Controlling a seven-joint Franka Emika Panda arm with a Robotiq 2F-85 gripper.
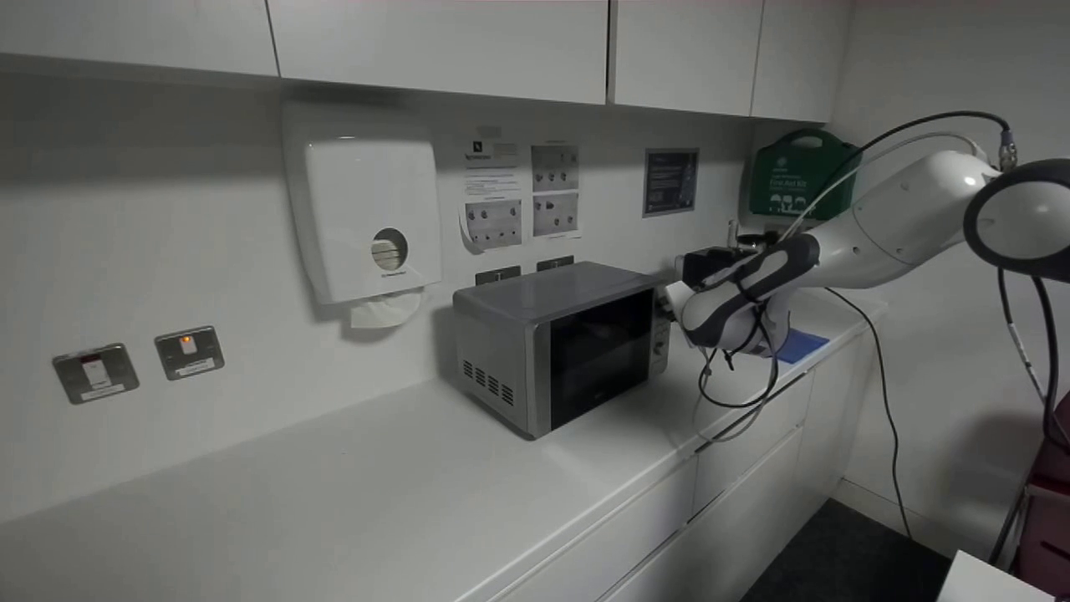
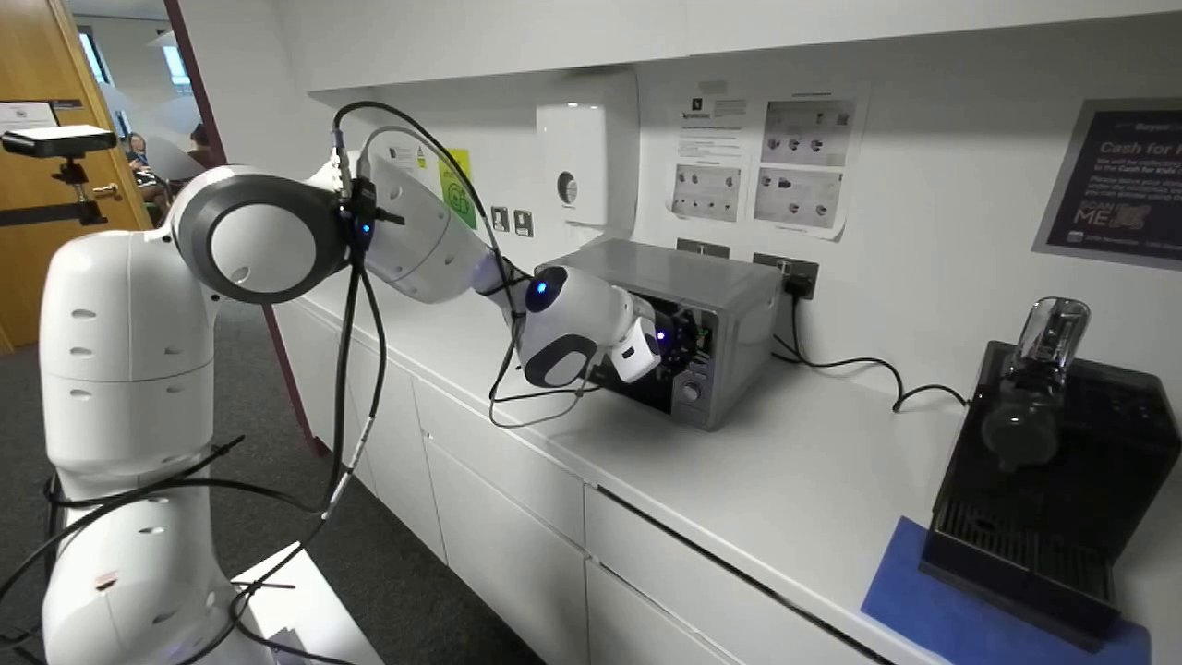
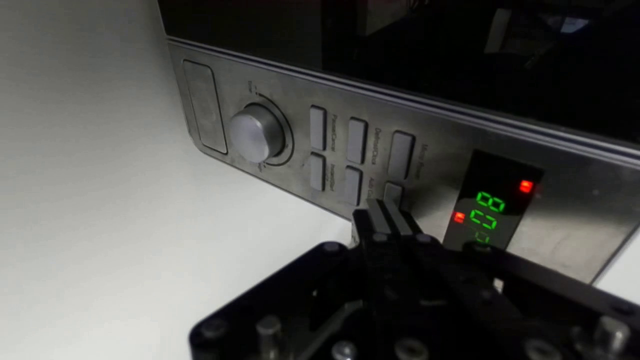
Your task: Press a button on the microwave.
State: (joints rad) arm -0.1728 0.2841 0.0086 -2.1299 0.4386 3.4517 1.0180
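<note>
The silver-grey microwave [image 1: 501, 351] stands on the counter; it also shows in an exterior view [image 2: 753, 328], partly behind my arm. In the wrist view its control panel [image 3: 295, 90] has a round knob [image 3: 256, 132], several grey buttons [image 3: 356, 140] and a lit green display [image 3: 487, 210]. My gripper [image 3: 388, 202] is shut and empty, fingertips together. They are over the lower part of one button [image 3: 393, 191], partly hiding it; I cannot tell if they touch. In an exterior view the gripper [image 2: 681, 340] is at the panel in front of the microwave.
A black coffee machine [image 2: 1043, 499] stands on a blue mat [image 2: 896, 573] farther along the counter [image 2: 729, 489]. A white dispenser [image 1: 368, 201] hangs on the wall, under overhead cupboards [image 1: 443, 42]. Loose cables [image 2: 536, 420] hang from my arm near the counter's edge.
</note>
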